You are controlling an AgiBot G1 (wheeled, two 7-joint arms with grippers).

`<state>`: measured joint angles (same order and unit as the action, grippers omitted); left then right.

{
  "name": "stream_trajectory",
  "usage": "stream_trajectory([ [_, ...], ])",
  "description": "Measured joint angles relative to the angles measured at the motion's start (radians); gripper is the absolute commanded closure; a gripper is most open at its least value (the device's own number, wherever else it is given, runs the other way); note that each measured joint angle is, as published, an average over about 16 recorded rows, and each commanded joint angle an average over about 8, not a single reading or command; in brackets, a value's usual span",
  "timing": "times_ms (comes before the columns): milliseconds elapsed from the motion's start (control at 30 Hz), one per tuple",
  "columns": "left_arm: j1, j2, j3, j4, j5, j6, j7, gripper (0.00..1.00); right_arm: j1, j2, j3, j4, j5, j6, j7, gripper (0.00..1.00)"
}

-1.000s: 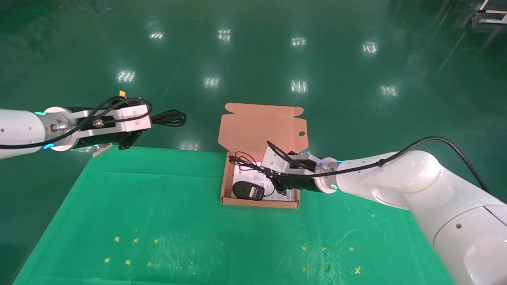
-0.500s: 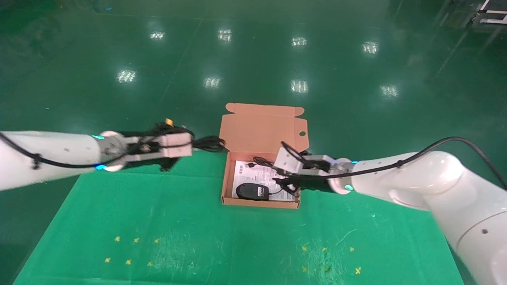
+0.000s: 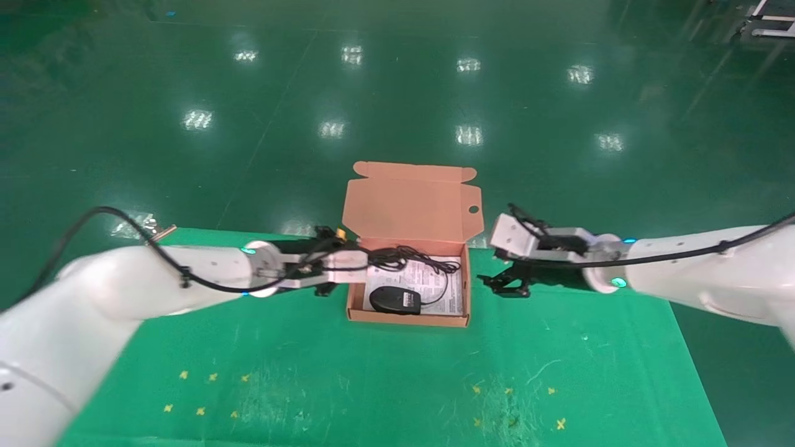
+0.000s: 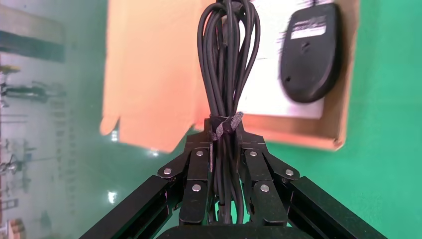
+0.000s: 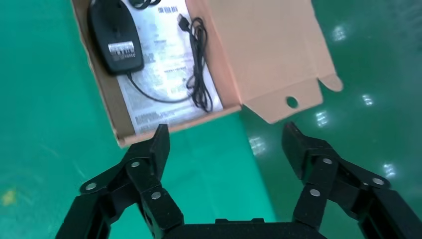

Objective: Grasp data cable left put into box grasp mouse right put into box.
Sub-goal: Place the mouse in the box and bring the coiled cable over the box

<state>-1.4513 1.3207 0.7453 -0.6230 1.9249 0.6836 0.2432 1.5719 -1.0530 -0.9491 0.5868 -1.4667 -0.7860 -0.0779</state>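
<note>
The salmon-orange box [image 3: 407, 320] lies open at the table's far middle, its lid [image 3: 407, 202] folded back. Inside, the black mouse [image 3: 392, 300] rests underside up on a printed sheet [image 3: 435, 288], with its loose cord [image 3: 442, 267] beside it. My left gripper [image 3: 359, 268] is shut on the data cable [image 3: 390, 257], a tied black bundle, and holds it over the box's left wall. In the left wrist view the fingers [image 4: 199, 167] pinch the data cable [image 4: 226, 64] at its tie. My right gripper [image 3: 502, 287] hangs open and empty just right of the box; the right wrist view shows the right gripper [image 5: 226, 134] wide apart.
A green mat [image 3: 310, 372] covers the table, with small yellow crosses [image 3: 205, 392] near the front. The mat's far edge runs just behind the box, and the glossy green floor [image 3: 397, 93] lies beyond it.
The left arm swung right from beyond the table's left corner, carrying the data cable over the box. The right gripper drew back to the right, out of the box, leaving the mouse inside.
</note>
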Motion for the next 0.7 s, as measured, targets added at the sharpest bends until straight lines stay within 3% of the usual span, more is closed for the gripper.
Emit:
stream_trajectory([
  [300, 0.010, 0.046, 0.056, 0.080, -0.142, -0.045, 0.151, 1.00, -0.008, 0.146, -0.015, 0.190, -0.045, -0.012, 0.122, 0.00],
  [667, 0.009, 0.052, 0.178, 0.074, -0.313, -0.104, 0.216, 1.00, -0.018, 0.321, -0.030, 0.456, -0.120, -0.017, 0.295, 0.00],
  [700, 0.008, 0.053, 0.188, 0.074, -0.325, -0.111, 0.217, 0.93, -0.019, 0.334, -0.031, 0.478, -0.126, -0.017, 0.308, 0.00],
])
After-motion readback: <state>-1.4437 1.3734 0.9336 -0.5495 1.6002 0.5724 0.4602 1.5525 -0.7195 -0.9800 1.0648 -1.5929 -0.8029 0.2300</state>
